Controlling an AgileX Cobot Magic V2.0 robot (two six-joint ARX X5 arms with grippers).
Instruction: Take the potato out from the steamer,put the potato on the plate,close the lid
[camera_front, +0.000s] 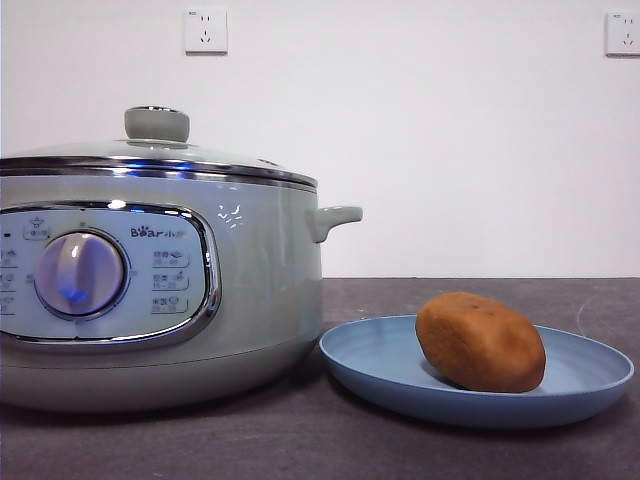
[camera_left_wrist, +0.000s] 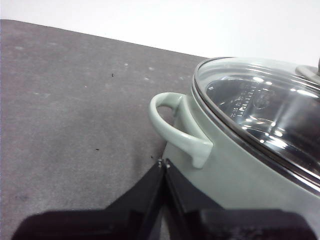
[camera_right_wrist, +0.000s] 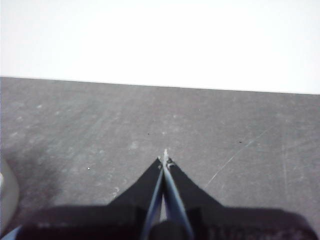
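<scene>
**Potato on the plate, lid seated on the steamer, both tools closed and empty**

The potato (camera_front: 481, 341) lies on the plate (camera_front: 372, 366), resting on its side with its long axis roughly level and running across the front view, the end nearer the steamer (camera_front: 260, 300) sitting slightly higher than the far end. It sits inside the plate's rim, near the middle of the plate.

The plate rests on the dark grey surface (camera_front: 300, 440) just beside the steamer, its near rim close to the steamer's base; whether the two touch cannot be told. The steamer's control panel and dial face the front camera, and one side handle (camera_front: 333, 218) points toward the plate.

The lid (camera_front: 150, 160) sits flat on the steamer's chrome rim, with its knob (camera_front: 157, 124) upright on top. In the left wrist view the glass of the lid (camera_left_wrist: 260, 110) covers the pot, and the steamer's other handle (camera_left_wrist: 175, 127) projects out over the surface.

The left tool (camera_left_wrist: 163, 162) has its jaws pressed together with nothing between them, near that handle of the steamer. The right tool (camera_right_wrist: 164, 159) also has its jaws together, holding nothing, over bare surface (camera_right_wrist: 225, 125).
</scene>
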